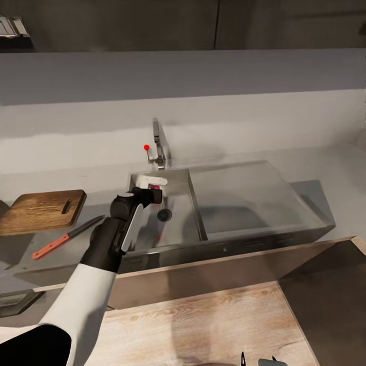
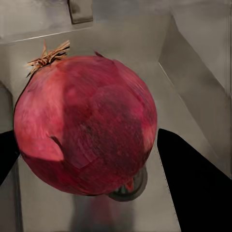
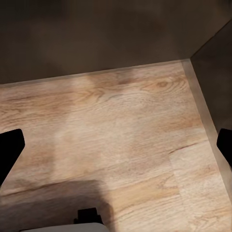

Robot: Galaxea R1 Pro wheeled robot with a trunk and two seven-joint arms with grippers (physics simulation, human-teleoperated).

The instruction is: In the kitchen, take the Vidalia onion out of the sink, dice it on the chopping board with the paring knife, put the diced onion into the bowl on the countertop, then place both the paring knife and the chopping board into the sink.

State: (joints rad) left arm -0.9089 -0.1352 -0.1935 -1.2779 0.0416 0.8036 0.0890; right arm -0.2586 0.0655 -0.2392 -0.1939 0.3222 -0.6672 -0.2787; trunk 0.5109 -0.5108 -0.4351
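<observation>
We judged the Vidalia onion [image 2: 84, 123] a firm, round, fairly light thing with a dry papery skin that could slide or peel under pressure, so the sound hold was across its widest girth, well clear of the wispy dried root tuft. In the left wrist view it sat squarely between the two dark fingers [image 2: 193, 179] of our left claw [image 1: 150, 192], which flanked it on either side at about its middle; whether the pads were already pressing the skin or just beside it we could not tell. The onion hung over or rested near the sink [image 1: 178, 223] floor, with the round drain [image 1: 164, 215] just behind and below it.

In the head view our left arm reached down into the basin, its claw low near the back wall under the chrome tap [image 1: 159, 145] with the red knob [image 1: 146, 147]. The chopping board [image 1: 41, 210] lay on the grey worktop [image 1: 335, 173] well to the left of the sink, and the paring knife [image 1: 66, 237] lay just in front of it, red handle pointing away from the basin.

Our right claw [image 1: 257, 360] hung low over the wooden floor [image 3: 111, 125], fingers spread and holding nothing, well apart from the sink.
</observation>
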